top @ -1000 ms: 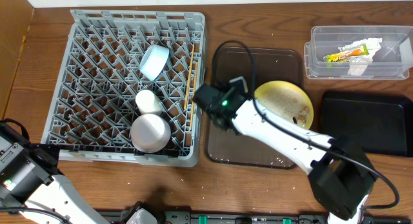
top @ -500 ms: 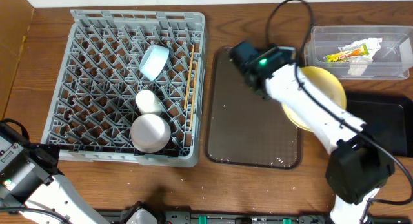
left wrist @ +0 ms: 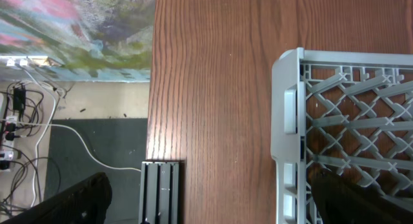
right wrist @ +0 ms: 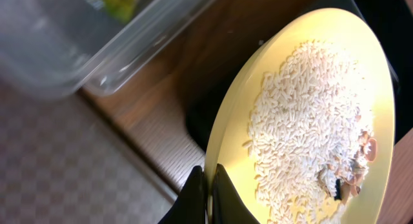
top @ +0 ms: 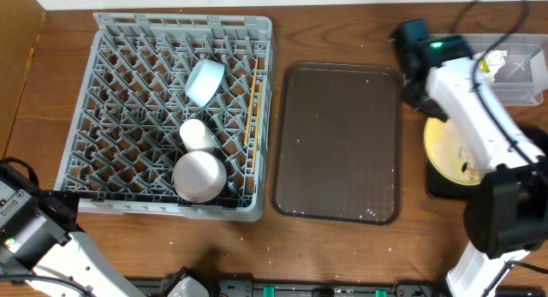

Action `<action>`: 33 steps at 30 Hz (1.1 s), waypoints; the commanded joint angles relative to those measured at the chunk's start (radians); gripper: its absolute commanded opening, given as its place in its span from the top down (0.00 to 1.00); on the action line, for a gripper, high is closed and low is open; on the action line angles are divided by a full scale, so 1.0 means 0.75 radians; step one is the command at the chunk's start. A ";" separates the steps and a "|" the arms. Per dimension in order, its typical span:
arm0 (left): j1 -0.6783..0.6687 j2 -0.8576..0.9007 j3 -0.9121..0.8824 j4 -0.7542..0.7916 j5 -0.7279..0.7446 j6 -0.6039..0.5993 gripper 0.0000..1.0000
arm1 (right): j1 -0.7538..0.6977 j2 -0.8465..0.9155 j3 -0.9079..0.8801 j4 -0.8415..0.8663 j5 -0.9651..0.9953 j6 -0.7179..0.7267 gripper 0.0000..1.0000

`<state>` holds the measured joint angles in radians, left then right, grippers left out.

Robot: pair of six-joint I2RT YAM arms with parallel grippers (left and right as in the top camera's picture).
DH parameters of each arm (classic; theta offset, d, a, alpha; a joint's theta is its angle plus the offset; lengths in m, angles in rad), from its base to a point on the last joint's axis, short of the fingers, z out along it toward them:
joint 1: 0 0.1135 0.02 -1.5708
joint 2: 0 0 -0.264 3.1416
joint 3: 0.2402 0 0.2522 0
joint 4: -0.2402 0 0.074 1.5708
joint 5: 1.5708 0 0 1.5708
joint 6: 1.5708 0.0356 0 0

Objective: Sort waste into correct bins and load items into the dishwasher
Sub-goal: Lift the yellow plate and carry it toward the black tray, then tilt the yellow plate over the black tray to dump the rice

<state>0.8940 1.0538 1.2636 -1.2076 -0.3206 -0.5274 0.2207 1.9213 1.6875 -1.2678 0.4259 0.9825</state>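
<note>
Brown wood table (left wrist: 206,88); grey floor (left wrist: 97,143) w/ cables (left wrist: 18,98).

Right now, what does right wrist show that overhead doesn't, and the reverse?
Right wrist only: most of the heap of rice crumbs on the yellow plate, and the right pincer shut on its rim. Overhead only: the dish rack holding saucer, cup, bowl and chopsticks, plus the brown tray. Both: the plate over the black bin, beside the clear tub.
</note>
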 commanded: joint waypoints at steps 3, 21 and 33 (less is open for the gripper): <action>0.006 -0.004 0.022 -0.005 -0.017 -0.013 0.00 | -0.216 -0.053 0.027 0.005 -0.196 -0.022 0.99; 0.006 -0.004 0.022 -0.005 -0.018 -0.012 0.00 | -0.722 -0.053 0.027 0.115 -0.935 -0.466 0.99; 0.006 -0.004 0.022 -0.005 -0.017 -0.013 0.00 | -0.900 -0.082 0.027 0.095 -1.338 -0.620 0.99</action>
<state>0.8940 1.0538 1.2636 -1.2076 -0.3206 -0.5274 -0.4259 1.9099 1.6878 -1.1904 -0.4931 0.5663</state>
